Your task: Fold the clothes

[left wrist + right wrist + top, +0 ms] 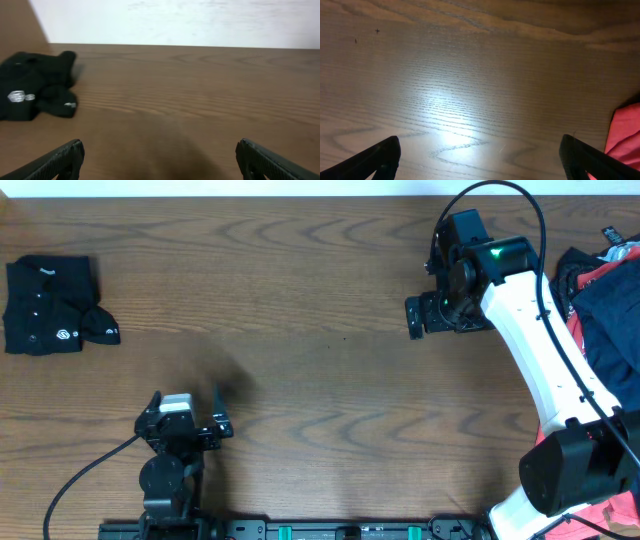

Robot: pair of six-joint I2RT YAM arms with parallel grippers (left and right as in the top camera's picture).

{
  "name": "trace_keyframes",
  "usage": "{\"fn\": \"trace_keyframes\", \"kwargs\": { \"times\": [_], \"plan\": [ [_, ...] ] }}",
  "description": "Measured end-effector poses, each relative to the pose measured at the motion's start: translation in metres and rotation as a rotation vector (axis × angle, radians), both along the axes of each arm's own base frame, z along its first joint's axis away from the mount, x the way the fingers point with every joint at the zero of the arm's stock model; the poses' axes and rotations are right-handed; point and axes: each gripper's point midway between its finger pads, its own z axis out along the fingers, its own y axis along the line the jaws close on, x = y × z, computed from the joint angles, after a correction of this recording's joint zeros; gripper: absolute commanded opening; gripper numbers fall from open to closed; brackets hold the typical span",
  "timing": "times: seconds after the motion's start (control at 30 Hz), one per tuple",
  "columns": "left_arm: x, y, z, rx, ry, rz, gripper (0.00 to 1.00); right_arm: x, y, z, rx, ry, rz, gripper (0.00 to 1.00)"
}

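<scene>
Where the folded black short-sleeved fabric shirt [45, 305] lies: at the upper left of the overhead frame, flat on the brown wood-grain table [320, 280], near the table's left edge.
Shirt condition: compact folded bundle; one rounded sleeve end sticks out at its lower right.
Shirt markings: small white logo marks [66, 335] on the black cloth. They are also visible in the left wrist view, where the shirt [30, 82] occupies the left edge of the frame.
Other garments: loose heap at the right edge of the overhead frame, partly behind the right arm. A dark navy fabric garment lies uppermost, with a coral-red fabric garment showing below it in the frame. Neither is folded.
Heap in right wrist view: a corner of coral-red fabric [625, 132] enters at the right edge, lying on the table.
Left gripper [187, 408]: lower left of the overhead frame, well apart from the shirt. Its jaws are spread wide and grasp nothing. In the left wrist view both fingertips [57, 161] sit at the bottom corners, with bare table between them.
Right gripper [425, 290]: upper right of the overhead frame, left of the heap and not touching it. Jaws released, nothing between them. In the right wrist view the fingertips [375, 159] frame bare lit wood.
Table centre: wood grain only between the two arms.
Background: a white wall [175, 20] runs behind the table's far edge in the left wrist view.
</scene>
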Motion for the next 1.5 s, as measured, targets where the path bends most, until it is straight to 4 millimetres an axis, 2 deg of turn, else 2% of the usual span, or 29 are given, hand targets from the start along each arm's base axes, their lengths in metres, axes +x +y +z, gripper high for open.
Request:
{"fn": "trace_keyframes", "kwargs": {
  "times": [0.27,1.03,1.1,1.17,1.27,1.33,1.4,1.5],
  "plan": [
    [-0.001,0.009,0.001,0.011,-0.003,0.053,0.98,0.0,0.0,0.0,0.0,0.0,0.0,0.99],
    [-0.001,0.01,0.001,0.012,-0.003,0.06,0.98,0.001,-0.003,0.0,-0.016,-0.005,-0.002,0.99],
    [-0.001,0.01,0.001,0.012,-0.003,0.06,0.98,0.008,-0.003,0.002,-0.022,-0.038,-0.005,0.99],
    [-0.001,0.01,0.001,0.012,-0.003,0.06,0.98,0.027,0.0,0.006,-0.01,-0.116,-0.009,0.99],
    [-0.001,0.01,0.001,0.012,-0.003,0.06,0.98,0.063,0.01,0.023,0.032,-0.284,-0.011,0.99],
    [-0.001,0.011,0.001,0.013,-0.003,0.061,0.98,0.079,0.02,0.042,0.06,-0.403,-0.002,0.99],
    [-0.001,0.01,0.001,0.013,-0.003,0.06,0.98,0.085,0.03,0.07,0.094,-0.522,0.011,0.99],
    [-0.001,0.011,0.001,0.013,-0.003,0.061,0.98,0.075,0.033,0.122,0.146,-0.712,0.016,0.99]
  ]
}}
